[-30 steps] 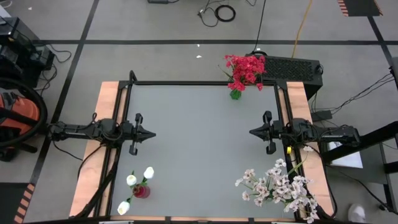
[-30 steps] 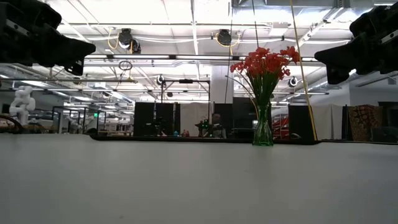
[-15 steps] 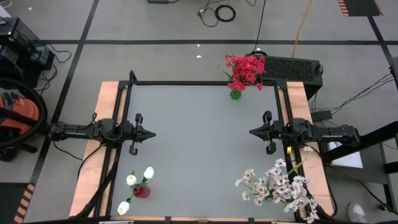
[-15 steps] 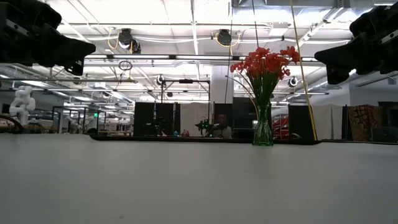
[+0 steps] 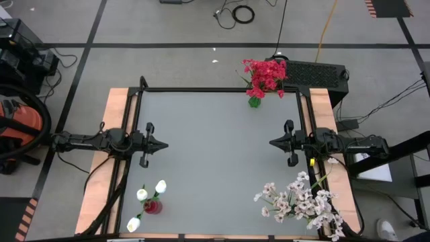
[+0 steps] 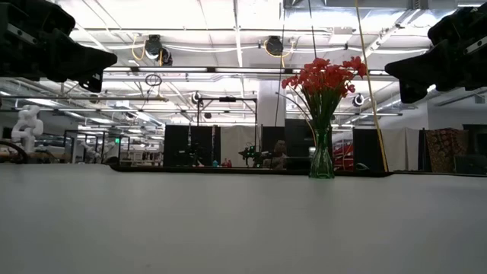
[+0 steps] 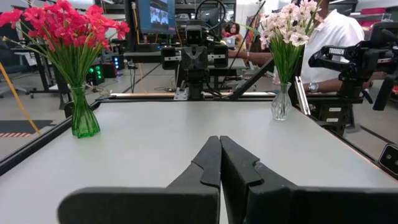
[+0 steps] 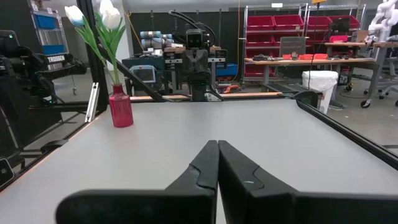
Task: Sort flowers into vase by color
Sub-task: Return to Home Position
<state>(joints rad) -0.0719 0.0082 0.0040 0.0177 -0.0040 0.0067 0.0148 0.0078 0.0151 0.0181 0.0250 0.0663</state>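
**High view.** One grey rectangular table top (image 5: 215,154).
- Two grippers: the left gripper (image 5: 164,144) is at the frame's middle left and the right gripper (image 5: 273,142) at its middle right. Their tips face each other, well apart.
- Three bunches of flowers:
  - A slim green glass vase (image 5: 254,102) stands at the table's upper edge, right of centre. It holds one bunch of red blossom clusters (image 5: 265,74).
  - A small red vase (image 5: 152,206) stands at lower left and holds three white tulip buds (image 5: 142,195).
  - One bunch of pale pink-white sprays (image 5: 299,200) stands at lower right, its vase hidden under the blossoms.

**Low view.** One green glass vase with the red blossom clusters stands upright, right of centre. One dark arm shows at each upper corner.

**Left wrist view.** The left gripper's two dark fingers (image 7: 208,163) are pressed together at lower centre, holding nothing. The green glass vase is at left. A clear glass vase (image 7: 281,102) with the pale pink-white sprays is at upper right. One person in a white shirt (image 7: 336,37) is behind it.

**Right wrist view.** The right gripper's two fingers (image 8: 208,160) are pressed together, holding nothing. The small red vase is at left, with two white buds showing at upper left.
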